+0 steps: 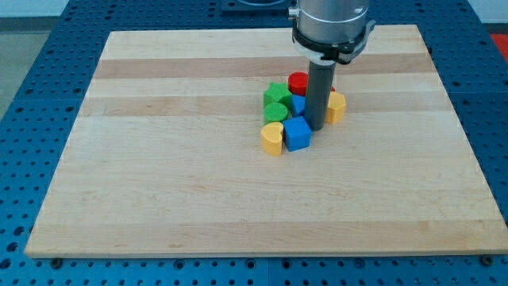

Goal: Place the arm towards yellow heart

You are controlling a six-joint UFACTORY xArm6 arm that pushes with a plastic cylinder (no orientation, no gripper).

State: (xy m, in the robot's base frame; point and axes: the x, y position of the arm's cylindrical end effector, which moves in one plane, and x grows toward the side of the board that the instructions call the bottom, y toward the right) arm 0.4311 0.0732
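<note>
Camera view. A wooden board (159, 159) is lying on a blue perforated table (32, 48). The arm's grey housing (330, 24) is hanging over the board's upper middle, with the dark rod running down from it. There is no gripper on this rig, so nothing is being clasped or released; the rod is simply standing upright.

My tip (314, 128) is sitting inside a tight cluster of blocks near the board's centre. The blue cube (298, 133) is lying just beside the tip, toward the view's left and bottom; whether they are touching I cannot tell.

The yellow heart (272, 137) is resting at the cluster's lower left edge, right against the blue cube, which is lying between it and the tip.

Another yellow block (336, 106) is showing just to the rod's right, partly hidden. A red cylinder (298, 83) is sitting at the top of the cluster, left of the rod. Two green blocks (276, 102) are crowding together on the cluster's left; their shapes are hard to make out. A second blue block (298, 105) is peeking out between the green ones and the rod.
</note>
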